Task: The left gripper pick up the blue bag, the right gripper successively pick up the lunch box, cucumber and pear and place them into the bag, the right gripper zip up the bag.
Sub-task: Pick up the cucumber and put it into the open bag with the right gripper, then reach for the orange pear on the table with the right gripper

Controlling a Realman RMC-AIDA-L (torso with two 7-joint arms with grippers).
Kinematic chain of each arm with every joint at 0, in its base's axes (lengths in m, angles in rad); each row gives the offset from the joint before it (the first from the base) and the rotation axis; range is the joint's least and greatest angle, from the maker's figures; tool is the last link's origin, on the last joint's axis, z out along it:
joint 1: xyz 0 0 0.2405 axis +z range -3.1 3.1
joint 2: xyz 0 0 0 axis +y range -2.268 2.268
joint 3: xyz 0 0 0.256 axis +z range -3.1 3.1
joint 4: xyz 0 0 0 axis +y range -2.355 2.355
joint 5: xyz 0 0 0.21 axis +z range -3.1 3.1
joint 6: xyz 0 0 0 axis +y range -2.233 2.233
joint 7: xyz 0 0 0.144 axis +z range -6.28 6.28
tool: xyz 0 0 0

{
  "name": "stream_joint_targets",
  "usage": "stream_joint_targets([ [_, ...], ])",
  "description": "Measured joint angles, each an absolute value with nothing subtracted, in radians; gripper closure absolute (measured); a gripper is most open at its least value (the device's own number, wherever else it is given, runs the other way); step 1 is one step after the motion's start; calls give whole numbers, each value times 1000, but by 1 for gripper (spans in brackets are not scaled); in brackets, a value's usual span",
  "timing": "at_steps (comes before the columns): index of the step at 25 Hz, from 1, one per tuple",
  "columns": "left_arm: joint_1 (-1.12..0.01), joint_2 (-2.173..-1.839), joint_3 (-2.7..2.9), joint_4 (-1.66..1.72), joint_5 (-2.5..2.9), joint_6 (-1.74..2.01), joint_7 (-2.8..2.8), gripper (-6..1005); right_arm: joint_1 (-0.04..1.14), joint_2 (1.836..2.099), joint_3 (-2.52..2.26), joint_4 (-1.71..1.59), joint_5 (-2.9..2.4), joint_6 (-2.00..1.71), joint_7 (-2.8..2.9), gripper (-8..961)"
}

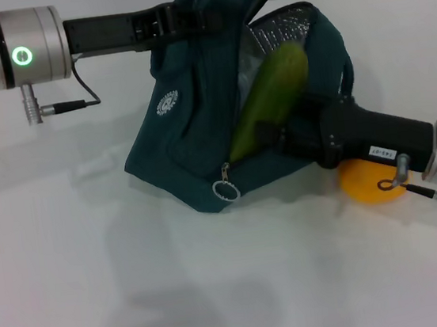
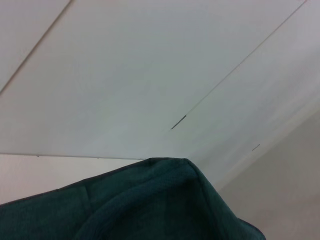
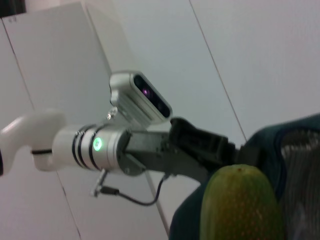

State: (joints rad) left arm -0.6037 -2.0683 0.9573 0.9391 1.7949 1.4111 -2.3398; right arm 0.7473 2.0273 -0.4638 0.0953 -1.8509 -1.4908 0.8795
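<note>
Left tool clamped on the blue bag; right tool clamped on the cucumber, half inside; pear and zipping remain

Head view: from above, facing forward and down onto the counter, blue bag centred. Left wrist view: very near the bag's fabric, facing upward past it. Right wrist view: close behind the cucumber, facing toward the bag's mouth. Bag shared by all three.
</note>
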Motion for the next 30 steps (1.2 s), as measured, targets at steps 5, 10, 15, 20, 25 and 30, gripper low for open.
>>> stream_joint_targets([
  [5,-597,-2066,957,939,1794,1411,-2338,883,720,2023,-453,47,-1841,-1544,891,271],
  [10,-597,-2065,957,939,1792,1411,-2338,883,687,2022,-459,-32,-1836,-1561,965,256],
  [15,-599,-2065,957,939,1791,1411,-2338,883,689,2022,-465,-53,-1839,-1566,997,245],
  [20,-595,-2065,956,939,1790,1411,-2335,882,664,2022,-455,-91,-1810,-1646,992,248],
  [25,-592,-2068,935,925,1792,1410,-2319,882,606,2020,-453,-159,-1751,-1765,979,250],
  [30,-591,-2065,919,884,1787,1410,-2300,881,525,2014,-453,-242,-1653,-1908,935,252],
])
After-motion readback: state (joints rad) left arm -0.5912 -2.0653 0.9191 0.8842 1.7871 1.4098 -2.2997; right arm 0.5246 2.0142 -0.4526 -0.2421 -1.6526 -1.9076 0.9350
